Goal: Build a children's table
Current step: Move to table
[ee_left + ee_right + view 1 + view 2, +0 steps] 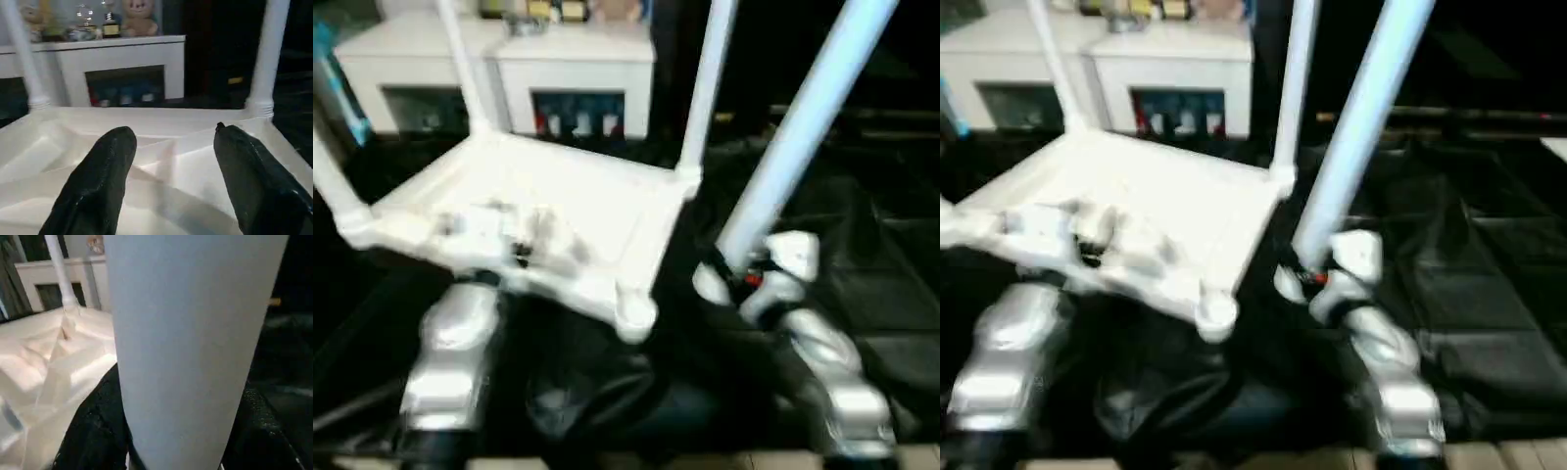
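The white tabletop (538, 220) lies underside up in front of the robot, tilted, the left silver arm reaching over its near edge. Three legs stand in its corner sockets: one at the far left corner (460, 59), one at the far right corner (705, 88), and one at the near left corner (333, 191) that leans out of the picture. The near right socket (634, 315) is empty, a round open collar. The fourth leg (808, 127) is grasped in the right end effector (744, 279), rising steeply up and to the right, just beside the tabletop's right edge and apart from the empty socket. The right wrist view shows what the head views do not: that leg (190, 347) in close-up with black fingers (98, 431) clenched on both sides of it, and the ribbed underside (49, 362) beside it. The left wrist view shows the left end effector (171, 186) released, its two black fingers (98, 181) spread wide over the ribs of the underside and gripping nothing. It also makes out a teddy bear (138, 17) and small trinkets on top of the white cabinet (509, 69) behind, which the head views leave as a blur. Dark cloth (862, 274) covers the surface to the right.
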### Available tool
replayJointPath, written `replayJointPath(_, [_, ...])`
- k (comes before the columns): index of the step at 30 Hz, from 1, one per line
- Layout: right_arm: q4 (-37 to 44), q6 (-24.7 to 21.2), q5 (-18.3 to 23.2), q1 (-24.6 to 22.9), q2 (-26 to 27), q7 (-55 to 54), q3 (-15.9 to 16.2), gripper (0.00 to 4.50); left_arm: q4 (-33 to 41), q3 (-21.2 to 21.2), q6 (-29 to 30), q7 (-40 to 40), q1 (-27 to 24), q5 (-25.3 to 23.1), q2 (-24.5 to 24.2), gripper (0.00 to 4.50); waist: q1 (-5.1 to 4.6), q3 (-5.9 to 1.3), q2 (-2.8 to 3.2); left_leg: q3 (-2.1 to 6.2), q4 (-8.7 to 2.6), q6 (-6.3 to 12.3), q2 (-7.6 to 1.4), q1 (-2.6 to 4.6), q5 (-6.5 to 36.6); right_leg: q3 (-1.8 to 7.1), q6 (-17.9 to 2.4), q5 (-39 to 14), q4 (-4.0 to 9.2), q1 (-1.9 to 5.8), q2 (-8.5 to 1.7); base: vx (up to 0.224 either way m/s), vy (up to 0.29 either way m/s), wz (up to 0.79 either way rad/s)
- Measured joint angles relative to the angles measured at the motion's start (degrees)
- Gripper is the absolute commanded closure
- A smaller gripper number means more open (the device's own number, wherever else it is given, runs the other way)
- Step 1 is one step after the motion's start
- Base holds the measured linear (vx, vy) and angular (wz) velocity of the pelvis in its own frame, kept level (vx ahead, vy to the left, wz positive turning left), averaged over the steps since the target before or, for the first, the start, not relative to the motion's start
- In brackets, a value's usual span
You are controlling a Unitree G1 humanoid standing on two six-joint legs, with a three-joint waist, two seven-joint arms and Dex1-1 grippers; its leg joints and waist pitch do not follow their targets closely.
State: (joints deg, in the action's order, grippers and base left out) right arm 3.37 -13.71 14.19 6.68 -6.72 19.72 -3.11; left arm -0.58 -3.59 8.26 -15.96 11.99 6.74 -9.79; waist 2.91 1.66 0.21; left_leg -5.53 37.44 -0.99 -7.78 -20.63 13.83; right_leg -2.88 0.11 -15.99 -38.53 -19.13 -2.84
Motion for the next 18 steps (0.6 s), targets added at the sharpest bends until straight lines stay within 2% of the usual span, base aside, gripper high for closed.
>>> replayJointPath(1, [0.0, -0.1, 0.2, 0.1, 0.3, 0.5, 0.3, 2.57, -0.2, 0.0, 0.2, -2.0, 0.0, 0.9, -1.1, 1.48, 0.19, -0.17, -0.01, -0.18, -0.11, -1.49, -0.58, -0.09, -0.6, -0.07, -0.4, 0.2, 0.3, 0.08, 0.26, 0.062, 0.024, -0.03])
replayJointPath(2, [0.0, -0.2, 0.9, 0.3, 0.3, 1.2, 1.1, 2.57, -0.6, 0.0, 0.5, -3.9, 0.0, 1.5, -1.8, 1.48, 0.25, -0.29, -0.21, -0.24, -0.2, -1.5, -0.68, -0.19, -0.7, -0.17, -0.3, 0.5, 0.69, -0.16, 0.23, 0.089, 0.058, 0.01])
replayJointPath(3, [-0.2, -0.8, 1.5, 0.7, 0.1, 2.5, 1.6, 2.57, -1.3, 0.6, 0.7, -6.5, 0.1, 2.1, -3.1, 1.48, 0.41, -0.32, -0.47, -0.48, -0.08, -1.6, -0.65, -0.63, -0.8, -0.13, -0.3, 0.6, 0.72, -0.62, 0.05, 0.069, 0.055, 0.05])
replayJointPath(5, [-1.9, -1.9, 3.1, 3.1, -2.0, 5.9, 1.9, 2.57, -4.9, 3.7, 1.7, -15.1, 2.0, 2.7, -8.0, 1.2, 1.02, -0.31, -0.52, -0.63, 0.35, -1.28, -0.33, -1.53, -0.9, -0.07, 0.3, 1.0, 0.52, -1.34, -0.32, 0.039, 0.058, 0.03])
replayJointPath(7, [-3.0, -2.2, 3.9, 4.8, -4.2, 8.9, 1.5, 2.57, -7.2, 6.4, 1.8, -23.3, 4.8, 2.7, -11.7, 1.13, 1.75, -0.28, -0.49, -1.16, 0.3, -0.9, -0.21, -1.97, -1.1, 0.21, 0.3, 1.1, 0.56, -1.87, -0.58, -0.024, 0.055, 0.0])
replayJointPath(9, [-4.4, -2.2, 4.2, 5.4, -6.4, 12.3, 1.4, 2.57, -9.1, 10.8, 2.0, -32.1, 8.8, 2.4, -15.6, 1.08, 2.28, -0.24, -0.42, -1.45, 0.28, -0.52, -0.24, -1.92, -1.0, 0.3, 0.3, 1.3, 0.64, -1.84, -0.69, -0.025, 0.013, 0.0])
replayJointPath(10, [-4.8, -2.2, 4.2, 5.5, -7.4, 13.9, 1.5, 2.57, -9.9, 12.4, 1.9, -35.7, 10.5, 1.8, -16.9, 0.81, 2.26, -0.16, -0.3, -1.75, 0.13, -0.63, -0.25, -1.77, -0.9, 0.39, 0.1, 1.4, 0.67, -1.8, -0.8, -0.05, 0.026, -0.01])
replayJointPath(11, [-5.0, -2.2, 4.2, 5.5, -8.2, 15.2, 1.6, 2.57, -11.3, 14.0, 1.6, -38.3, 12.2, 0.6, -17.6, 0.73, 2.23, -0.08, -0.2, -2.02, 0.0, -0.63, -0.27, -1.62, -1.0, 0.44, 0.0, 1.4, 0.67, -1.72, -0.93, -0.06, 0.02, 0.01])
replayJointPath(14, [-5.5, -2.1, 4.2, 5.4, -10.1, 17.7, 1.6, 2.57, -15.8, 18.2, 0.2, -44.1, 16.2, -2.0, -17.8, 0.68, 2.12, 0.06, -0.23, -3.35, -0.8, -0.68, -0.33, -1.0, -1.4, 0.59, 0.0, 1.7, 0.62, -1.67, -1.64, -0.038, 0.007, 0.02])
replayJointPath(16, [-5.7, -2.1, 4.4, 5.3, -11.1, 18.8, 1.8, 2.57, -19.8, 20.7, -1.1, -47.2, 19.1, -3.6, -17.7, 0.68, 2.14, 0.11, -0.22, -3.8, -0.98, -0.7, -0.59, -0.83, -1.7, 0.62, 0.0, 2.0, 0.64, -1.68, -1.68, -0.038, 0.002, 0.01])
replayJointPath(18, [-5.8, -2.0, 4.5, 5.1, -11.7, 19.7, 1.8, 2.57, -23.4, 22.0, -3.2, -48.5, 21.2, -5.1, -17.6, 0.93, 2.16, 0.12, -0.23, -3.96, -1.04, -0.73, -0.71, -0.74, -1.8, 0.6, 0.0, 2.1, 0.63, -1.69, -1.68, 0.0, 0.0, 0.0])
